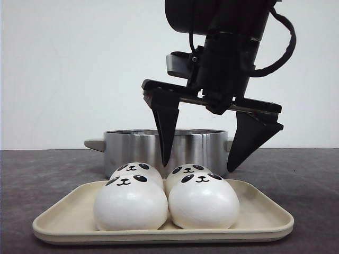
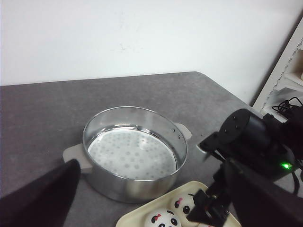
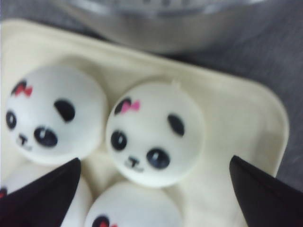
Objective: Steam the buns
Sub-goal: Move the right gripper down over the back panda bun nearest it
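Several white buns with panda faces sit close together on a cream tray (image 1: pixel 265 217): front left bun (image 1: pixel 131 203), front right bun (image 1: pixel 204 201), and two behind them (image 1: pixel 136 170) (image 1: pixel 188 170). My right gripper (image 1: pixel 197 166) hangs open just above the right-hand buns, its black fingers spread wider than one bun and touching none. In the right wrist view the gripper (image 3: pixel 155 160) frames the buns (image 3: pixel 154 132) (image 3: pixel 54 113) from above. My left gripper (image 2: pixel 151 208) is open and empty, held high and looking down at the steamer pot (image 2: pixel 135 151) and two buns (image 2: pixel 161 220).
The steel steamer pot (image 1: pixel 137 145) with grey side handles stands right behind the tray, its perforated white liner bare. A white wall lies beyond the dark grey table (image 1: pixel 42 174). A white shelf with cables (image 2: pixel 289 90) stands off the table's far corner.
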Robot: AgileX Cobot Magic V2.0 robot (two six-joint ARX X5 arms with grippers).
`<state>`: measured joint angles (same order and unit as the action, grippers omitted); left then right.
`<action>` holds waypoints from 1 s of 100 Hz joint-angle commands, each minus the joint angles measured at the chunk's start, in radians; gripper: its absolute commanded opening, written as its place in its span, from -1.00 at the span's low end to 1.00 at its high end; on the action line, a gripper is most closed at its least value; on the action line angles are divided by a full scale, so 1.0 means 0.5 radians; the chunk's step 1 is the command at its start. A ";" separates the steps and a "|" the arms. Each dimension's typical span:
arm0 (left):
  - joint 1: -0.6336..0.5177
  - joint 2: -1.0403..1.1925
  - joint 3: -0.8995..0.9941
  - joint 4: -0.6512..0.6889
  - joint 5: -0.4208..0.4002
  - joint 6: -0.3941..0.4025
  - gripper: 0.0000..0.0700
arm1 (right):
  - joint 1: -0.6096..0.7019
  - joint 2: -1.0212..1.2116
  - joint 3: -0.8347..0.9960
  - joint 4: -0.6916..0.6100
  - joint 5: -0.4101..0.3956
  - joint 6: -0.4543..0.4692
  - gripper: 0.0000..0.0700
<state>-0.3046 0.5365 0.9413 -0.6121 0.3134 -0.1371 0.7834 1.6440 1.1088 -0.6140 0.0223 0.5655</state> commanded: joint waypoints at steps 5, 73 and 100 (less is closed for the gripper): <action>-0.009 0.011 0.026 0.004 -0.005 0.032 0.70 | -0.017 0.032 0.036 0.032 0.006 0.021 0.72; -0.009 0.037 0.026 -0.002 -0.045 0.031 0.69 | -0.025 0.165 0.036 0.068 -0.051 0.037 0.53; -0.009 0.037 0.026 -0.005 -0.047 0.031 0.69 | -0.027 0.192 0.036 0.078 -0.050 0.078 0.14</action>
<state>-0.3054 0.5503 0.9413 -0.6231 0.2932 -0.1371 0.7593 1.7111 1.1091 -0.5735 -0.0071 0.5842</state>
